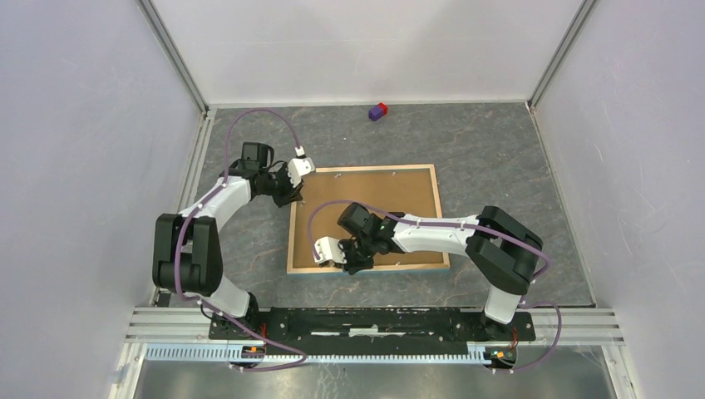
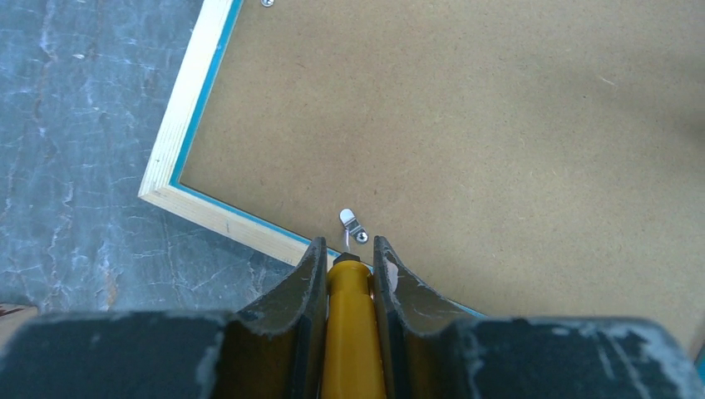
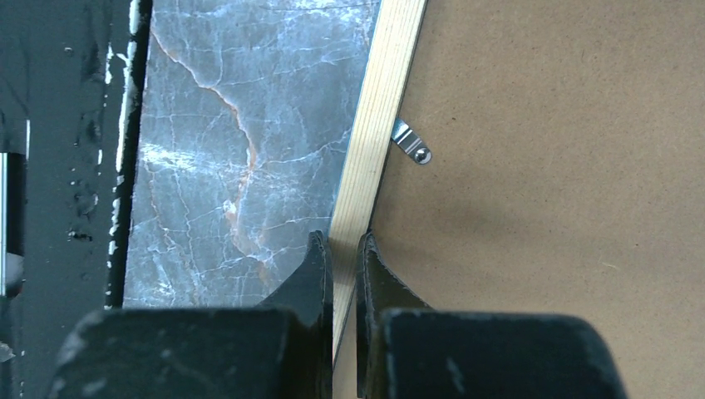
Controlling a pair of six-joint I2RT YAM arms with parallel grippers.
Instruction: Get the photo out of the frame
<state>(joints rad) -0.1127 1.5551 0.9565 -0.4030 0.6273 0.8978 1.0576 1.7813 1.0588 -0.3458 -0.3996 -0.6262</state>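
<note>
Because the frame [image 1: 399, 195] lies face down near the middle of the grey marbled table [image 1: 499, 150], only its brown fibreboard back and light wood rim show from above, and no view shows the photo. The frame sits nearly square to the table, with a thin blue line showing along its 6 o'clock edge. The left tool [image 2: 347, 249] is at the frame's 9 o'clock edge, toward the far corner. Its jaws are drawn in narrow around a yellow shaft [image 2: 353, 332], which runs out between the fingers to a dark tip. That tip sits at the inner side of the rim, just beside a small metal tab [image 2: 353, 226] screwed to the back. Whether the tip touches the tab cannot be told. In the left wrist view the blue strip runs along the inside of the wood rim, and a corner of the frame lies toward 9 o'clock. The right tool [image 3: 342, 245] is at the frame's 6 o'clock edge, close to the 7 o'clock corner. Its jaws are pinched narrow on the wood rim, one finger on the table side and one on the fibreboard side. Further along that rim, toward 1 o'clock in the right wrist view, a second metal tab [image 3: 411, 143] lies across the join of rim and back. A small red and purple block [image 1: 378, 111] rests at the table's far edge, at 12 o'clock from the frame and well apart from it.
</note>
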